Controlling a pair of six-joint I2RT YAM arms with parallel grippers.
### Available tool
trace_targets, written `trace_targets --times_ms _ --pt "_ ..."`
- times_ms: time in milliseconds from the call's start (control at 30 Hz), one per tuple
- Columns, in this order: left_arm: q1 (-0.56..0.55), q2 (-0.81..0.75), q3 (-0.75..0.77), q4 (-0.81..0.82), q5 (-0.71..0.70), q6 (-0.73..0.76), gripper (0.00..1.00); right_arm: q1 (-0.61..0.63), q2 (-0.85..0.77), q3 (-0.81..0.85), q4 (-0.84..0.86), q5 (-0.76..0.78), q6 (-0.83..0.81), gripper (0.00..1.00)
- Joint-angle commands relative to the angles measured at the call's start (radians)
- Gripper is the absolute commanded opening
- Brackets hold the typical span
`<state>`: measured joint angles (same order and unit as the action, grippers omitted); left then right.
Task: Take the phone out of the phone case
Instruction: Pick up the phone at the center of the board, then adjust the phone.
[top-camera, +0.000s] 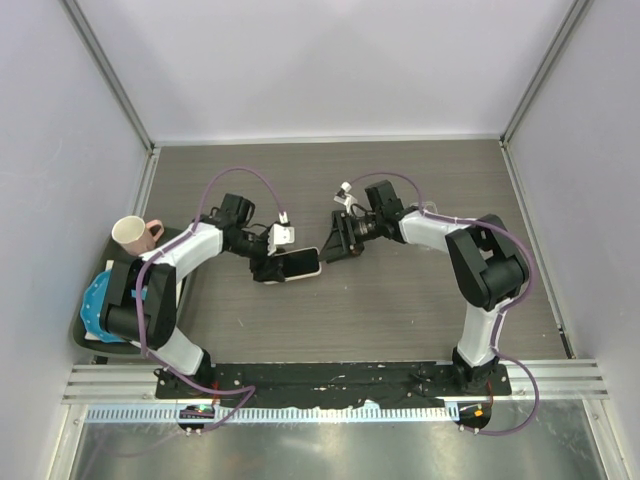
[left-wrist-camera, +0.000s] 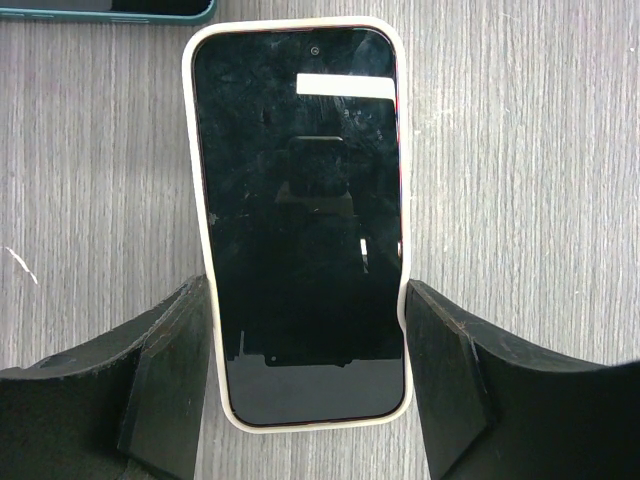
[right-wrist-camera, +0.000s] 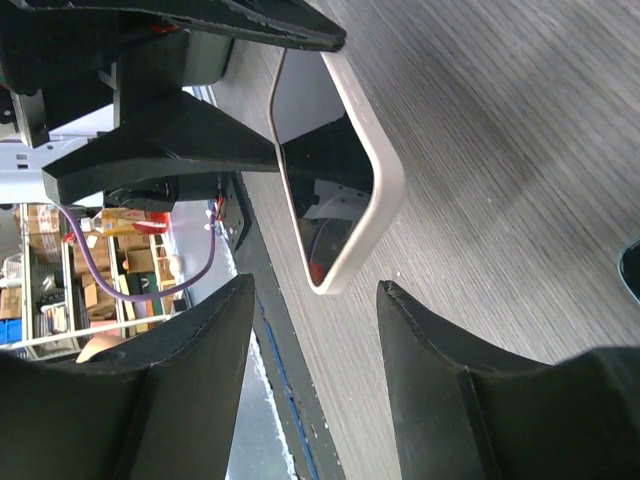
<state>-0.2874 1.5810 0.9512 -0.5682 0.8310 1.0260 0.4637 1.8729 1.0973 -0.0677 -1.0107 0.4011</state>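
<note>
I see L jaws clamping phone case (right-wrist-camera: 372, 150) by its sides, phone (left-wrist-camera: 300, 230) inside. R jaws part open, just right of it, no contact.

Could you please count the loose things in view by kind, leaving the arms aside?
Phone: 1
Phone case: 1
Mug: 1
Dark tray: 1
Blue bundle on the tray: 1
Teal-edged flat item: 1
Clear item: 1
Total: 7
</note>
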Motion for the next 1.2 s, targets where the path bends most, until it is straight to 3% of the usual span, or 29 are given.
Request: trace_targets --times_ms 0,367,533,667,933,1033,1067,1167 --pt "-0.004 -0.050 0.011 0.064 0.071 -0.001 0.00 0.029 0.020 0.061 0.017 -0.011 -0.001 0.58" --pt "-0.013 -0.084 0.012 0.074 0.089 -0.026 0.00 0.046 0.078 0.102 0.012 -0.022 0.010 0.58" --pt "-0.030 -0.090 0.009 0.074 0.088 -0.037 0.00 0.046 0.075 0.107 0.100 -0.051 0.076 0.56" --pt "-0.038 -0.095 0.001 0.082 0.080 -0.049 0.00 0.052 0.086 0.133 0.108 -0.065 0.093 0.35" --pt "-0.038 -0.095 -0.008 0.126 0.068 -0.078 0.00 0.073 0.085 0.111 0.121 -0.080 0.088 0.21" --pt "-0.038 -0.095 -0.009 0.143 0.060 -0.099 0.00 0.076 0.081 0.115 0.108 -0.080 0.070 0.11" --pt "-0.038 -0.096 -0.008 0.146 0.056 -0.104 0.01 0.076 0.081 0.115 0.091 -0.080 0.061 0.04" --pt "-0.038 -0.107 -0.018 0.172 0.042 -0.135 0.27 0.076 0.074 0.113 0.042 -0.075 -0.001 0.01"
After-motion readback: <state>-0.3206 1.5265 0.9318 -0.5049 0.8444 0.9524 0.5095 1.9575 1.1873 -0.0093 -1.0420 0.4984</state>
